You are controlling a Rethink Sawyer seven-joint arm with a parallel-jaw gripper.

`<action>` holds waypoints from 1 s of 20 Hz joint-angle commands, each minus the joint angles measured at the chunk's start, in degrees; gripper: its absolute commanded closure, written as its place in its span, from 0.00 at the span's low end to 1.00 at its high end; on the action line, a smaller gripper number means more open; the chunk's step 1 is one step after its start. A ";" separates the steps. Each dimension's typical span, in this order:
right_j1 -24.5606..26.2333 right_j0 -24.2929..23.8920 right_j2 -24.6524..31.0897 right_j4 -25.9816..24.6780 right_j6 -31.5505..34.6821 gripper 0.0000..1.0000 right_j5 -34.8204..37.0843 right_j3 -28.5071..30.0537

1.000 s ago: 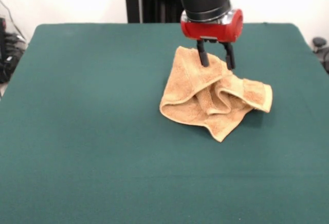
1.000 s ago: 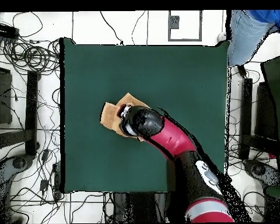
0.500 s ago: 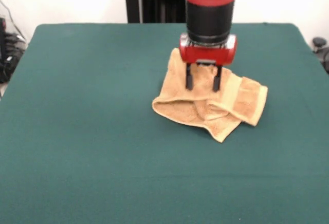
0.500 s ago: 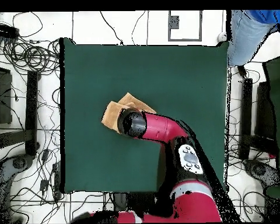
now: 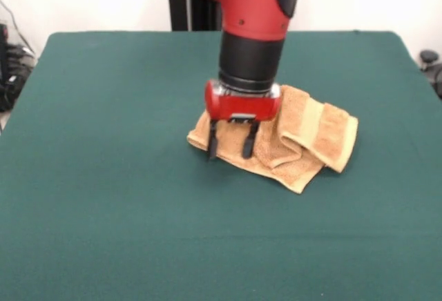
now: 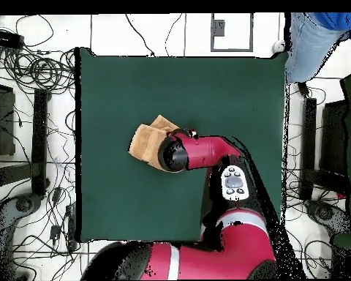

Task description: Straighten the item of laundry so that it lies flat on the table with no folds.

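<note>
The table [image 5: 103, 197] is filling most of the front view, its dark green felt-like top lying bare around one crumpled heap, and a pale wall is showing beyond its far edge. From overhead, white floor strewn with black cables is surrounding the table, and a person [image 6: 310, 40] in blue is standing off one corner, well clear of the work. The red and black arm [image 5: 252, 32] is coming down from above and standing nearly upright over the cloth, probably so that its tips can meet the fabric squarely. The towel [image 5: 311, 135] is lying a little right of the table's middle, bunched and doubled over itself: a woven band is running across a raised fold on the right, a corner is pointing toward the near edge, and the left part is sitting hidden behind the wrist. The pincer [image 5: 229, 143] is reaching down at the towel's near-left edge, its two dark fingers [image 5: 212, 142] standing wide apart with a gap between them; no cloth is being pinched there, though the tips are overlapping the hem. The placement suggests an edge is being worked outward to open the folds, and the flattening is judged far from finished.
</note>
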 commanded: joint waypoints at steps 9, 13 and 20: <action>9.75 -13.52 18.27 9.09 -4.90 0.00 27.54 -1.31; 10.69 -13.94 19.31 12.68 -3.69 0.00 32.10 -1.07; 13.78 -15.97 21.16 20.94 1.30 0.00 39.53 -0.46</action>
